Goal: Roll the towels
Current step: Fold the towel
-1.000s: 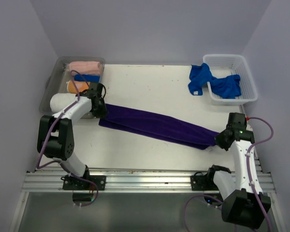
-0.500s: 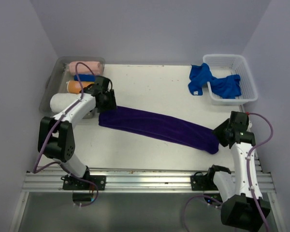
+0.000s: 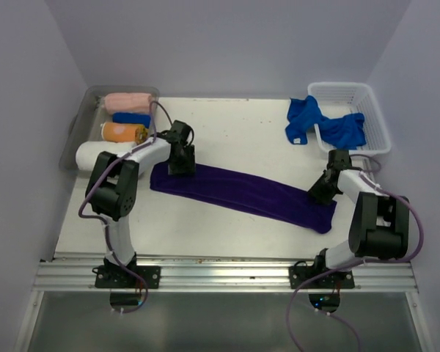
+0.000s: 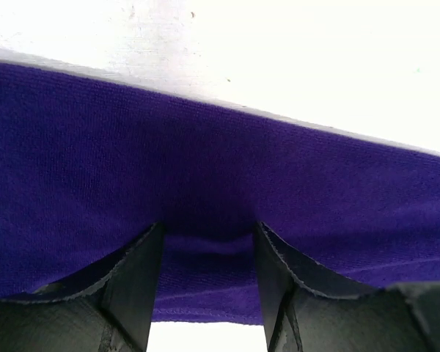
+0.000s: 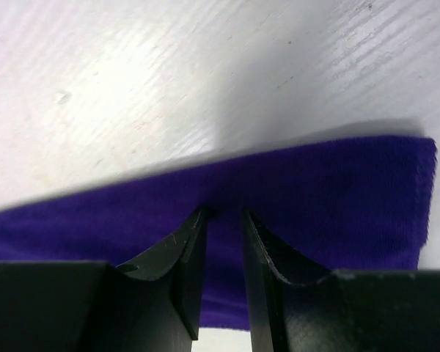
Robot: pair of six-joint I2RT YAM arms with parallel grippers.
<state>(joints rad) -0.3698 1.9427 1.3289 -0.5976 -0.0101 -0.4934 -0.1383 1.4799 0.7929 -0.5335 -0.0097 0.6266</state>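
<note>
- My left gripper [image 4: 205, 236] is about half open, its fingers [image 4: 132, 293] down over the towel [image 4: 220, 169] with purple cloth showing in the gap; nothing is pinched.
- My right gripper [image 5: 222, 220] has its fingers [image 5: 183, 264] drawn nearly together, with a thin slot left. The tips sit at the far edge of the towel [image 5: 337, 198]. I cannot tell whether any cloth is caught between them.
- From above, the left gripper [image 3: 182, 160] is at the towel's far-left end and the right gripper [image 3: 323, 192] is near its right end, so I have one arm at each end.
- The towel [image 3: 242, 192] lies flat on the table [image 3: 227, 125] as a long folded strip. Its long axis runs on a slant from far-left to near-right, almost straight from one gripper to the other.
- In the right wrist view the short end of the strip lies just to the right of my fingers.
- I judge that a roll has to travel along that axis, starting at one short end. Either arm is equally well placed to start it.
- Further out, a bin [image 3: 81, 132] with finished rolls [image 3: 125, 133] sits just beyond the left end.
- A basket [image 3: 374, 147] with blue towels [image 3: 304, 117] stands past the right end.
</note>
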